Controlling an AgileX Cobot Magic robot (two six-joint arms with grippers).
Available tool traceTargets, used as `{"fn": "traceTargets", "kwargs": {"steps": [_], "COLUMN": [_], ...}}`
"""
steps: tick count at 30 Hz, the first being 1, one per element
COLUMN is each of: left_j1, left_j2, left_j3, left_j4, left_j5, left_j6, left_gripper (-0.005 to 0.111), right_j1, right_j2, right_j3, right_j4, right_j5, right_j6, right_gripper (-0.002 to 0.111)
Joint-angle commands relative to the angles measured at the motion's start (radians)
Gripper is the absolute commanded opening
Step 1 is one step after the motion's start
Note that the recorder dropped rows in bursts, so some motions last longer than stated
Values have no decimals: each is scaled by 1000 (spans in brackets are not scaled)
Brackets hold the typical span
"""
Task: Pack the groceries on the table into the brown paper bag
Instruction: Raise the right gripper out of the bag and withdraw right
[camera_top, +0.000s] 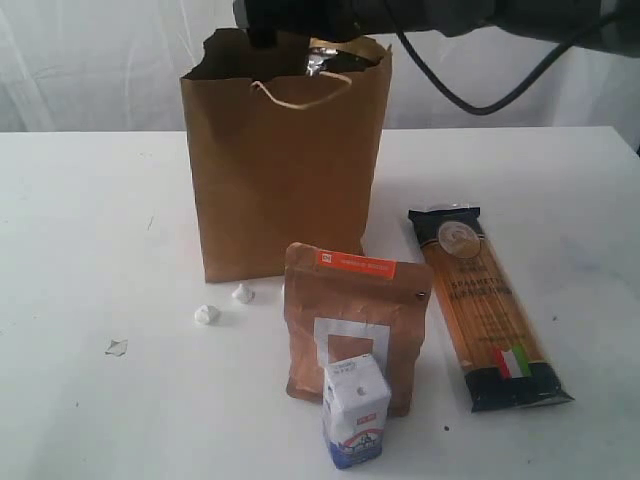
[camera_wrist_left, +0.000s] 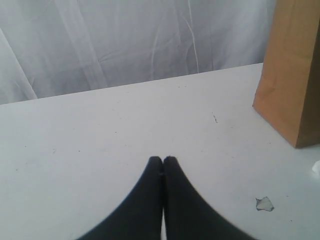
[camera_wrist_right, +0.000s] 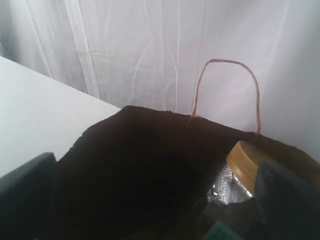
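Right arm (camera_top: 480, 15) reached in from the right, along the far top edge, ending over the mouth of the brown paper bag (camera_top: 285, 180). A black cable (camera_top: 470, 98) hung in a loop below it.

Right gripper (camera_wrist_right: 155, 172) was poised just above the bag opening, pointing nearly level, tipped slightly down. Its fingers (camera_wrist_right: 287, 200) were spread wide, one at each side of the opening, gripping nothing. The gold-lidded jar (camera_wrist_right: 246, 165) lay inside the bag, tilted, right beside one finger; contact could not be judged.

Left gripper (camera_wrist_left: 162, 161) was high over bare table (camera_wrist_left: 100, 130), to the left of the bag. Its fingers were pressed together with nothing between them.

The bag stood upright at the far centre of the table, one cord handle (camera_top: 300, 98) drooping over its near face.

Groceries on the table:
- brown pouch (camera_top: 355, 320), upright, near of the bag
- small carton (camera_top: 355, 410), upright, just near of the pouch
- spaghetti packet (camera_top: 485, 305), flat, right of the pouch

Two white scraps (camera_top: 222, 305) lay by the bag's near-left corner.
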Motion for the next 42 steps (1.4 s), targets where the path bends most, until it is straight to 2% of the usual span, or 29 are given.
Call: {"fn": "traceTargets", "kwargs": {"steps": [1, 3, 6, 12, 15, 17, 28, 35, 42], "left_j1": [2, 2, 2, 2, 2, 2, 2, 2, 2], "left_j2": [-3, -3, -3, -3, -3, -3, -3, -3, -3], "left_j3": [3, 3, 3, 3, 3, 3, 3, 3, 3], "left_j4": [-11, -11, -11, -11, -11, -11, -11, -11, -11], "left_j5": [-11, -11, -11, -11, -11, -11, -11, -11, -11], "left_j6": [-1, -1, -1, -1, -1, -1, -1, -1, -1], "left_gripper": [0, 0, 0, 0, 0, 0, 0, 0, 0], "right_j1": [10, 11, 15, 13, 6, -4, -124, -200, -214], "right_j2": [-13, -19, -42, -124, -170, -201, -357, -487, -580], "right_j3": [-5, -5, -5, -5, -5, -5, 1, 115, 235], "right_j4": [-4, -12, -31, -59, -75, -80, -139, -154, -201], "right_j5": [32, 66, 117, 154, 187, 221, 443, 443, 479], "right_j6": [0, 0, 0, 0, 0, 0, 0, 0, 0], "right_gripper": [105, 104, 91, 34, 10, 0, 0, 0, 0]}}
